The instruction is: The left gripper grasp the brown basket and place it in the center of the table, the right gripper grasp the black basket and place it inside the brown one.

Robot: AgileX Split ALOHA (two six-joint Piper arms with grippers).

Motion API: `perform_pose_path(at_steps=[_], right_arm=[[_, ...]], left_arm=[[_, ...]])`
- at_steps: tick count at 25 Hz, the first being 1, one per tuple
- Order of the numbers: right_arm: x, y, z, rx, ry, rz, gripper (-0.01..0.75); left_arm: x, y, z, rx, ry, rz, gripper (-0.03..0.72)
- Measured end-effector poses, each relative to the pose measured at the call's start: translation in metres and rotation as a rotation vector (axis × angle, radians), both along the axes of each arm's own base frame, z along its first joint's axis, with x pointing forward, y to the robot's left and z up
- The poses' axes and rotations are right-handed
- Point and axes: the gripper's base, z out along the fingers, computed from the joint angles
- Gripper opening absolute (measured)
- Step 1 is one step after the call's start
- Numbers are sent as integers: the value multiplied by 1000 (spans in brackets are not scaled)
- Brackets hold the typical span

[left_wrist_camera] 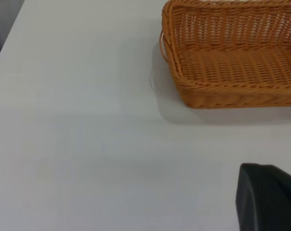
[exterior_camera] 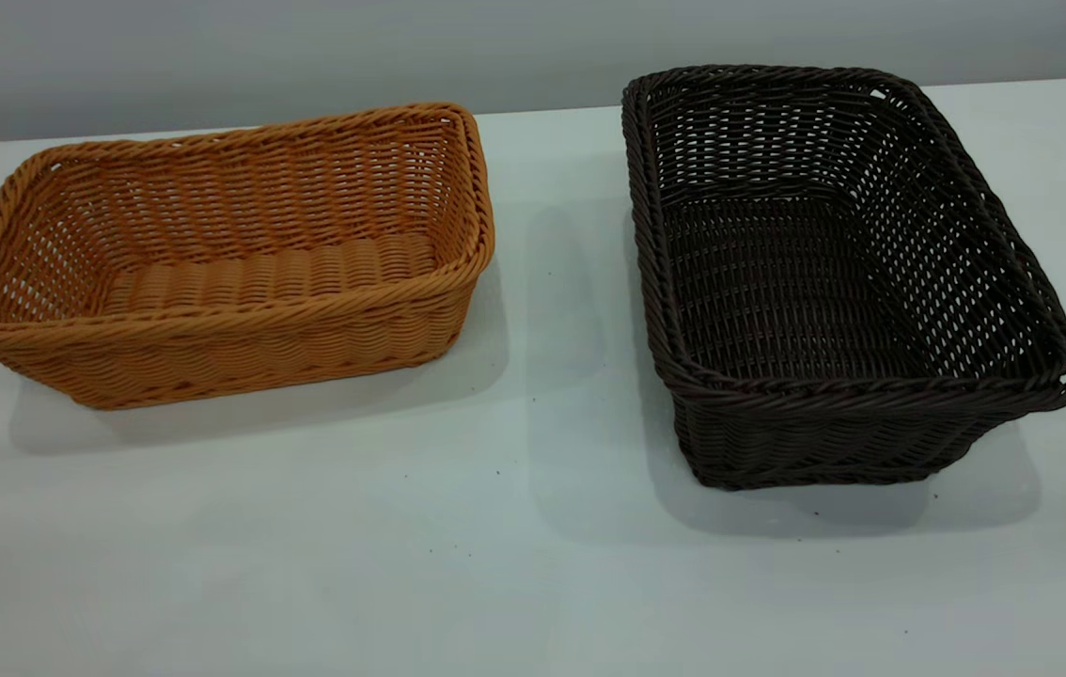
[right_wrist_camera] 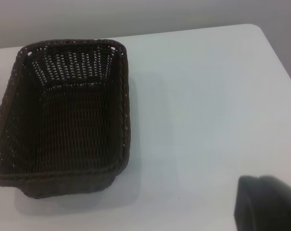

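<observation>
Currently 2 rectangular woven wicker baskets sit apart on the glossy white table [exterior_camera: 514,527]: 1 orange-tan brown basket [exterior_camera: 213,254] toward its left edge, 1 blackish-brown black basket [exterior_camera: 834,273] toward its right. Whether either gripper is open cannot be told.

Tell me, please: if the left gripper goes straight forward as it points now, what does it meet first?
Probably bare table; the brown basket sits off to one side of that line. Only a black corner of the gripper shows, so its heading is uncertain.
</observation>
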Motion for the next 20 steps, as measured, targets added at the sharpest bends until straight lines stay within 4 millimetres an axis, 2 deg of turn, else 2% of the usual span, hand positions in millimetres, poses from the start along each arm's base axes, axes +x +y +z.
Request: perform_pose_path(at_steps=[20], right_arm=[[0,0,0,5,0,3,2]], left_arm=[[0,0,0,0,2,0,-3]])
